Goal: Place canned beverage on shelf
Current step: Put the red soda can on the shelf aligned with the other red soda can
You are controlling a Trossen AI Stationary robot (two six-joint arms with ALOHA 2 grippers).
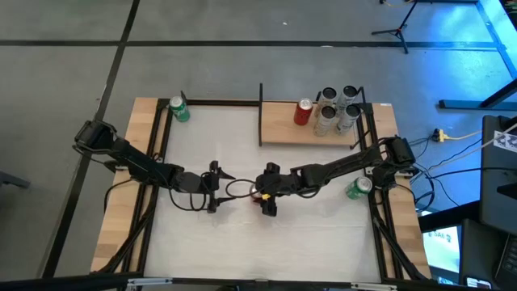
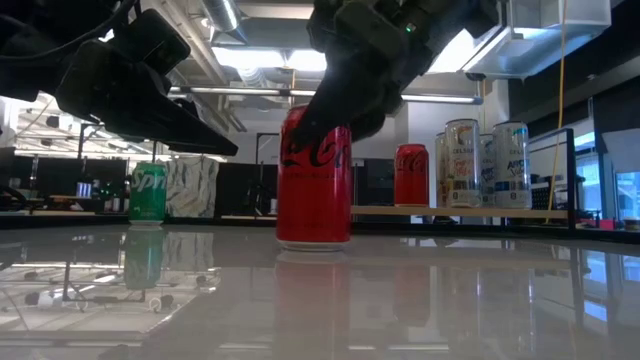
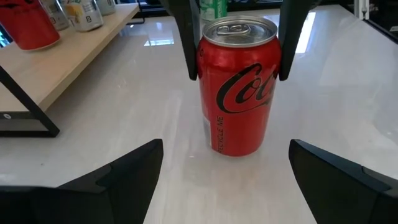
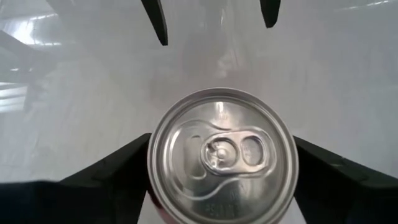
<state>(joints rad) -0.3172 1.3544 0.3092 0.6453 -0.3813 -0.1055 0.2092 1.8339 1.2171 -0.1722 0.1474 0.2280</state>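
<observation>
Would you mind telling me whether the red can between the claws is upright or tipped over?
Upright. The red can stands on its base on the white table, and its unopened top faces up.

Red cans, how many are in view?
2. One red can stands on the shelf beside the silver cans; the other stands mid-table between the right end effector's fingers.

We are reaching both arms in toward the middle of the worktop; our left gripper is hovering low with its fingers spread wide, facing across toward the right one; our right arm is stretching in from the right edge with its wrist angled downward; our right gripper is standing with its fingers apart, one on either side of the red can, not visibly pressing it.
</observation>
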